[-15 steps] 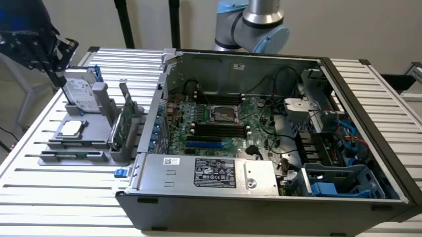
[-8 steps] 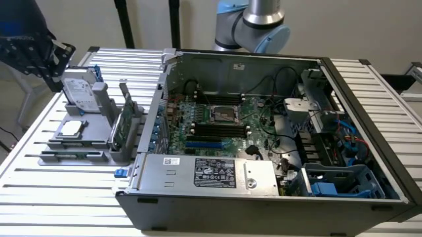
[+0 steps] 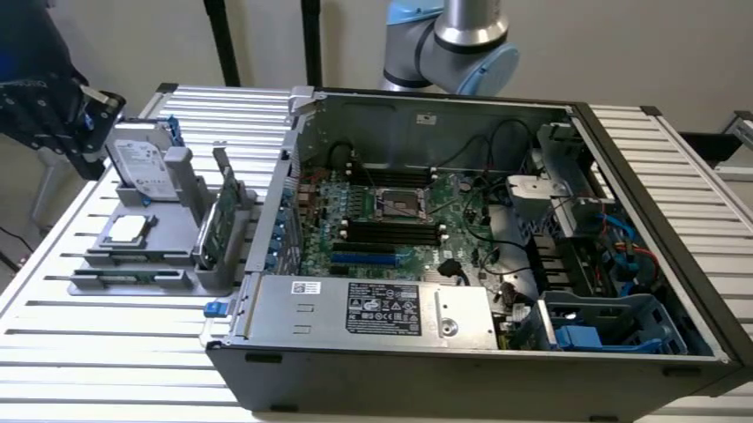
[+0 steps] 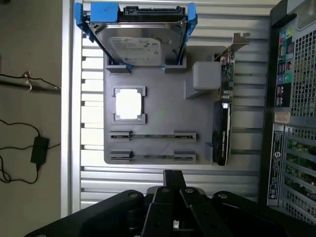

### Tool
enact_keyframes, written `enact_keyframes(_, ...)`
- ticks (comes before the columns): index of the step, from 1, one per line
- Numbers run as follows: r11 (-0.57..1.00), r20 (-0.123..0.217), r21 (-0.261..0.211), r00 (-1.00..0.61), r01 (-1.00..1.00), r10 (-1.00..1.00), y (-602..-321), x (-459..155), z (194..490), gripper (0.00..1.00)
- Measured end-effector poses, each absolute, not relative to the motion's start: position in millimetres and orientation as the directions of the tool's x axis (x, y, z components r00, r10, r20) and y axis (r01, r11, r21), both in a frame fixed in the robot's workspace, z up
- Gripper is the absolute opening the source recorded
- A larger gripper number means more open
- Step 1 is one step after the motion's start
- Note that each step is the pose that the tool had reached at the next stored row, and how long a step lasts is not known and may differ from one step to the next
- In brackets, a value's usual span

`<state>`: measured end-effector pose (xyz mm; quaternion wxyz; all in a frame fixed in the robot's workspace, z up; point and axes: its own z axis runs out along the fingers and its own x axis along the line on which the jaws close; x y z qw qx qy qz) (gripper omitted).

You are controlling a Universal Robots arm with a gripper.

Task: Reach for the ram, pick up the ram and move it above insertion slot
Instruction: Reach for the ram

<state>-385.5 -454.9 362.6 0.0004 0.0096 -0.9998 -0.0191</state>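
Desk (image 3: 106, 370) carries the open PC case (image 3: 471, 379). Grey fixture tray (image 3: 83, 286) is at the case's 9 o'clock in the exterior view. Gripper (image 4: 173, 174) hangs above the tray, well apart from it. Fingers (image 4: 160, 207) look closed on nothing, but the angle's poor. Ram (image 4: 153, 157) stands edge-on in the holders at the tray's 6 o'clock edge, untouched.

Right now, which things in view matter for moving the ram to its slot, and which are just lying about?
Job: gripper, ram in the grey holder, black memory slots on the motherboard.
Lying about: hard drive, expansion card, processor chip, power adapter.
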Motion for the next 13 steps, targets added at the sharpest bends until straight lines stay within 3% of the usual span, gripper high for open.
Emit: enact_keyframes(13, 0.979, 0.000, 0.038, -0.979, -0.201, -0.202, -457.2, -385.7, 362.3, 0.11)
